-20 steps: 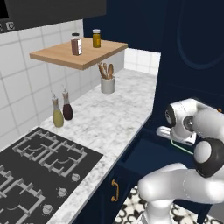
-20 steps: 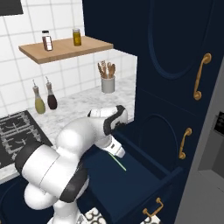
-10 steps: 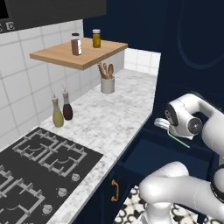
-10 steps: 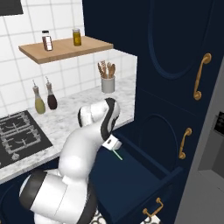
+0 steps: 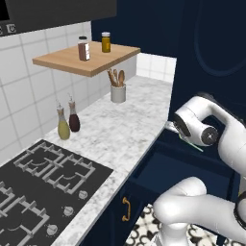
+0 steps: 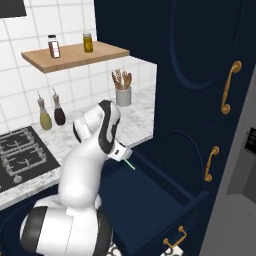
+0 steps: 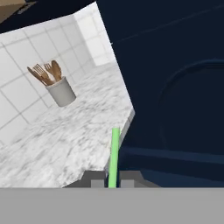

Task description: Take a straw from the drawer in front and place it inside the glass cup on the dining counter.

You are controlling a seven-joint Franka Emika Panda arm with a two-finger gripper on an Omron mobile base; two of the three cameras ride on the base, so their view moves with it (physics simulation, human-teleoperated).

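My gripper [image 7: 113, 179] is shut on the thin light-green straw [image 7: 114, 153], which sticks out straight ahead between the fingertips [image 7: 97, 178]. From the right base view the gripper [image 6: 121, 155] hangs over the back left of the open navy drawer [image 6: 150, 200], with the straw [image 6: 128, 164] pointing down and to the right from it. The left base view shows the straw [image 5: 191, 142] just above the drawer [image 5: 178, 168], beside the counter's end. The glass cup and the dining counter are out of view.
A white holder with wooden spoons [image 5: 117, 89] stands on the marbled kitchen counter [image 5: 129, 129]. Two bottles [image 5: 67, 122] stand by the tiled wall, beside a black hob [image 5: 43, 182]. A wooden shelf [image 5: 86, 60] carries two jars. Tall navy cabinets with gold handles [image 6: 227, 92] rise to the right.
The arm has folded upward and the hand has lifted a little with the straw still held, rising over the open drawer. Everything else stays put.
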